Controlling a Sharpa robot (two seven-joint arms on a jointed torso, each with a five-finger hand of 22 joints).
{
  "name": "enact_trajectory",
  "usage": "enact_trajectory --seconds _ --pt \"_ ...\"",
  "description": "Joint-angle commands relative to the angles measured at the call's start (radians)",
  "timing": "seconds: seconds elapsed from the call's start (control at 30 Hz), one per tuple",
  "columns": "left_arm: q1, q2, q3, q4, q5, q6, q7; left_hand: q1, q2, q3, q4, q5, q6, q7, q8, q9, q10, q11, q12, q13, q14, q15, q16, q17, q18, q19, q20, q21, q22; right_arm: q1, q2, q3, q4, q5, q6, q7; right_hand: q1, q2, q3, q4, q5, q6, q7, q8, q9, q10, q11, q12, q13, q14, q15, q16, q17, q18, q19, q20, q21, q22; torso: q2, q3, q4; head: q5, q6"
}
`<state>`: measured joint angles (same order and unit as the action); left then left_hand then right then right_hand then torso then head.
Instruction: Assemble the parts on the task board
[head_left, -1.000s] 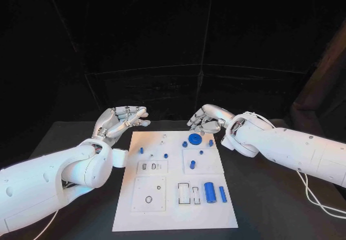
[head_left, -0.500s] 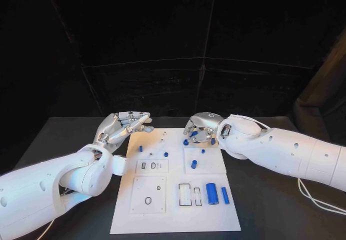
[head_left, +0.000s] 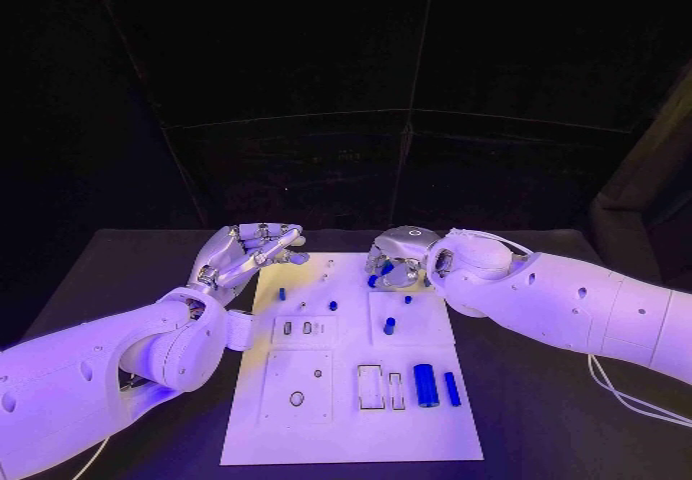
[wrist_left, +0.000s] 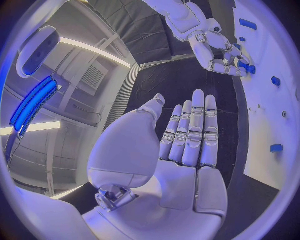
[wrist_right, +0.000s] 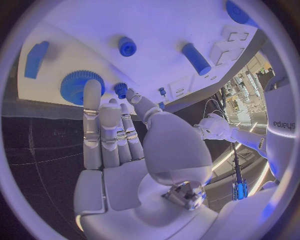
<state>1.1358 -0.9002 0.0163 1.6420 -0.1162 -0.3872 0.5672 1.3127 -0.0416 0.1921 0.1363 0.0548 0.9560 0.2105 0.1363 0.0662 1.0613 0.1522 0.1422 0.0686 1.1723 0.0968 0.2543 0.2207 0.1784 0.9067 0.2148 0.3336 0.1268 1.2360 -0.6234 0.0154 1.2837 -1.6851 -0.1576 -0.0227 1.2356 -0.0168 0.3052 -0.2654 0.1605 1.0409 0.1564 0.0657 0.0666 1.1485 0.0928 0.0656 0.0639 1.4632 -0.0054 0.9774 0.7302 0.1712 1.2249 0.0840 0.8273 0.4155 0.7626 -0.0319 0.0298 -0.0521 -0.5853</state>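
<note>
The white task board (head_left: 346, 420) lies lengthwise before me. My right hand (head_left: 400, 258) hangs over its far end, fingers stretched down to the blue gear (wrist_right: 76, 86); one fingertip (wrist_right: 92, 88) overlaps the gear's rim and nothing is gripped. A small blue peg (wrist_right: 120, 89) stands beside those fingers. My left hand (head_left: 248, 250) hovers off the board's far left corner, palm flat, fingers (wrist_left: 190, 132) straight and holding nothing. A thick blue cylinder (head_left: 423, 385) and a slim blue bar (head_left: 449, 389) lie near the board's right edge, and a blue peg (head_left: 388, 325) stands mid-board.
Small blue pegs (head_left: 283, 295) (head_left: 332, 305) stand on the board's left half. Rectangular slots (head_left: 369, 386) and a round hole (head_left: 296, 398) open in its near half. Black table (head_left: 548, 400) surrounds the board on both sides.
My right hand has swung in and down over the board's far end, now covering the gear in the head view. My left hand has barely moved.
</note>
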Motion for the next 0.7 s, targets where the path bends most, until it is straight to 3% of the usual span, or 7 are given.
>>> enact_trajectory --seconds 0.03,0.33,0.47,0.7 --pt "0.001 0.001 0.0 0.001 -0.009 0.021 0.0 -0.004 0.004 -0.001 -0.008 -0.002 0.003 0.008 -0.006 -0.001 -0.003 0.006 -0.007 -0.002 -0.003 0.005 -0.007 0.002 0.005 0.008 0.002 -0.007 -0.002 0.003 0.007 0.001 -0.011 -0.027 0.031 -0.01 -0.005 -0.003 0.015 0.001 -0.007 -0.004 0.001 0.0 0.0 0.004 -0.002 0.0 0.0 0.028 0.005 0.043 0.044 0.012 -0.013 0.002 0.021 0.013 0.003 0.0 0.0012 0.003 -0.004" --pt "0.001 0.003 0.0 -0.001 -0.009 0.027 -0.004 -0.006 0.005 -0.001 -0.01 -0.002 0.001 0.01 -0.008 -0.001 -0.005 0.008 -0.01 -0.002 -0.004 0.006 -0.009 0.003 0.005 0.008 0.003 -0.008 -0.003 0.003 0.015 0.001 -0.02 -0.031 0.055 -0.012 -0.006 0.008 0.043 0.01 -0.015 0.001 0.001 0.001 0.0 0.018 -0.003 0.003 0.0 0.032 0.003 0.12 0.125 0.0 0.003 0.005 0.103 0.107 0.01 -0.0011 0.0025 0.003 -0.009" --pt "0.002 0.001 0.0 -0.005 -0.009 0.036 -0.012 -0.007 0.006 0.0 -0.01 -0.002 0.0 0.011 -0.011 -0.001 -0.006 0.009 -0.013 -0.002 -0.003 0.007 -0.011 0.005 0.005 0.009 0.003 -0.009 -0.004 0.003 0.016 0.001 -0.02 -0.032 0.057 -0.01 -0.003 0.019 0.073 0.016 -0.056 0.007 0.0 0.002 0.001 0.024 -0.004 0.002 0.0 0.028 0.003 0.14 0.141 -0.002 0.0 0.005 0.13 0.135 0.012 0.0002 0.003 0.0 -0.012" --pt "0.002 0.002 0.0 -0.011 -0.009 0.044 -0.018 -0.009 0.011 0.002 -0.012 -0.001 -0.002 0.012 -0.015 -0.001 -0.009 0.01 -0.018 -0.002 -0.006 0.009 -0.017 0.007 0.005 0.008 0.005 -0.012 -0.006 0.003 0.022 0.001 -0.024 -0.034 0.058 -0.005 -0.004 0.021 0.099 0.023 -0.074 0.017 0.0 0.003 0.002 0.035 -0.006 0.002 0.0 0.027 0.002 0.167 0.167 -0.006 0.003 0.006 0.165 0.174 0.013 -0.0005 0.0034 0.001 -0.014"
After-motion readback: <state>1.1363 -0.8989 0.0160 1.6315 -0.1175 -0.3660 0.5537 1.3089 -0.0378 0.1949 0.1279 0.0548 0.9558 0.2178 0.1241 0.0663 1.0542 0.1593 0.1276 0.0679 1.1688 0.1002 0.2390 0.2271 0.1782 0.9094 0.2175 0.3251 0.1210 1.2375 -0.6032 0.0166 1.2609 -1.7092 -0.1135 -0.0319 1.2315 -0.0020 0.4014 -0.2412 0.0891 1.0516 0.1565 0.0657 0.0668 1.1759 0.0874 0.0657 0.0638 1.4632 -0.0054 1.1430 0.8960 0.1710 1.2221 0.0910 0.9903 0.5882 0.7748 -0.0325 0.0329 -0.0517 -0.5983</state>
